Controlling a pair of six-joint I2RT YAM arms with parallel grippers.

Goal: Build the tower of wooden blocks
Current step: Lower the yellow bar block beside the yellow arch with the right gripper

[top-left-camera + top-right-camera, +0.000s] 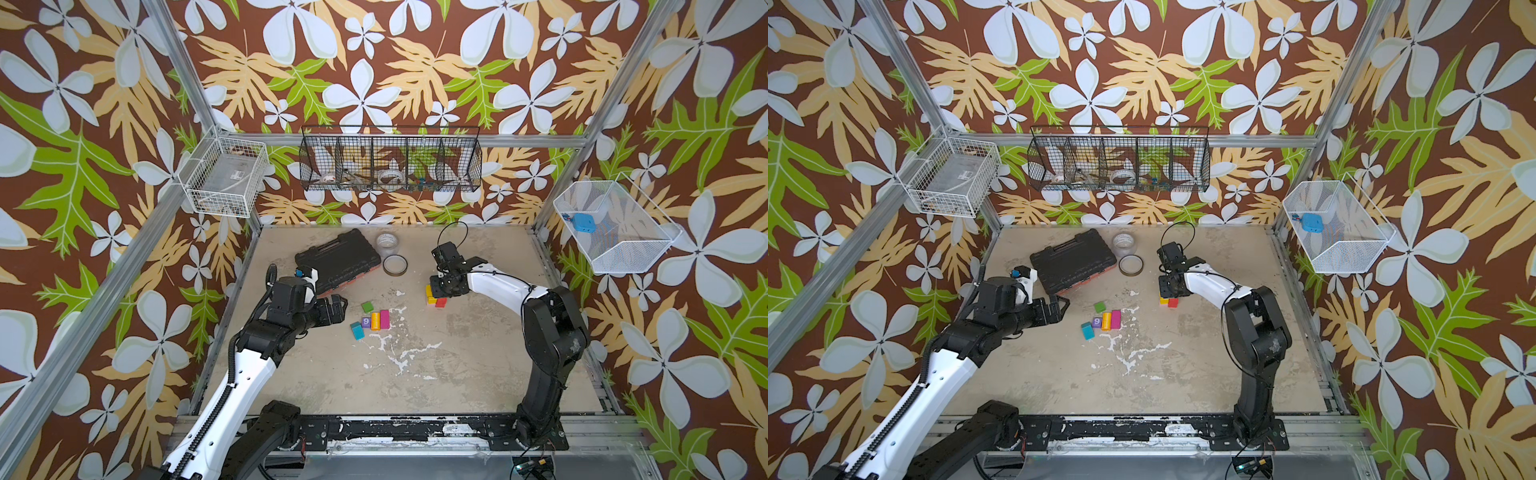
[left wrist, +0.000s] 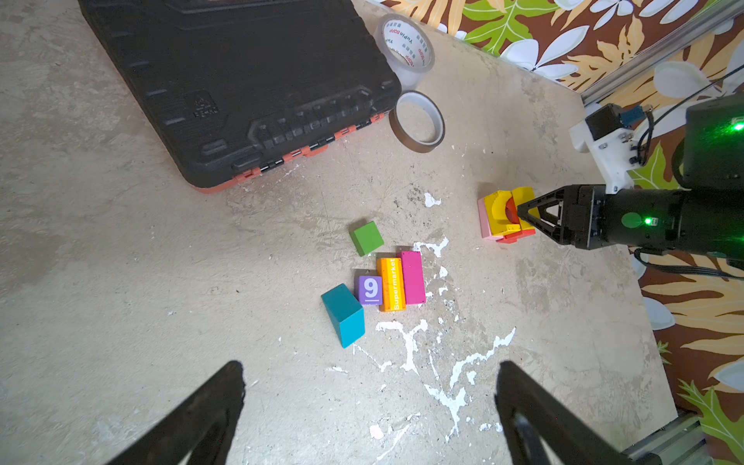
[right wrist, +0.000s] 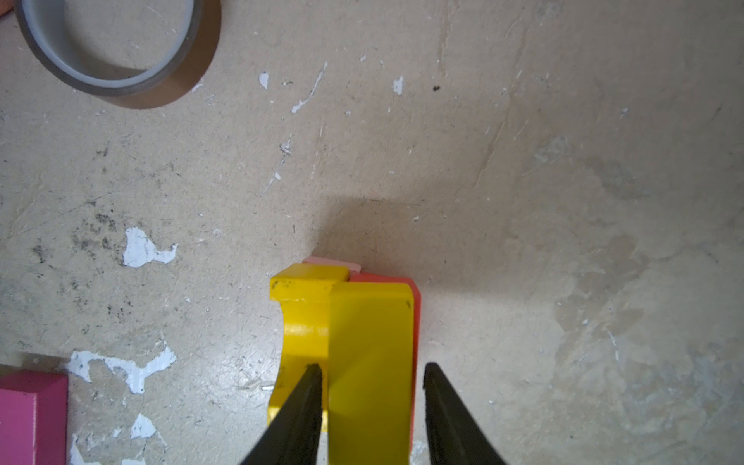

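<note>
1. my right arm rises from its base, bends at the elbow and reaches toward the black tool case (image 1: 337,257), with the wrist tipped down over the tower (image 2: 505,219).
2. my right gripper (image 3: 372,366) has its jaws only a little apart, one on each side of the yellow brick (image 3: 370,330). a thin gap shows beside each finger, so i am not clamping the brick.
3. my left arm lies low and stretched forward, with its wrist just in front of the case's near edge. my left gripper (image 2: 370,365) is spread wide and carries nothing, hanging above the table (image 2: 161,282).
4. in both top views the tower stands to the right of the case, past the brown tape roll (image 2: 418,120) that lies by the case's corner, and touches neither.
5. the tower is short. the yellow brick and a yellow arch (image 3: 300,318) sit side by side on top, and a red block (image 3: 417,318) and a pale pink block (image 3: 334,263) peek out beneath them.
6. the loose wood blocks lie flat in front of the case, towards its right. a green cube (image 2: 366,238) sits alone, nearest the case.
7. just beyond the green cube, a purple "9" cube (image 2: 370,290), an orange "supermarket" block (image 2: 391,284) and a magenta brick (image 2: 413,277) touch in a row. a teal block (image 2: 344,314) sits at the purple cube's corner, farthest from the case.
</note>
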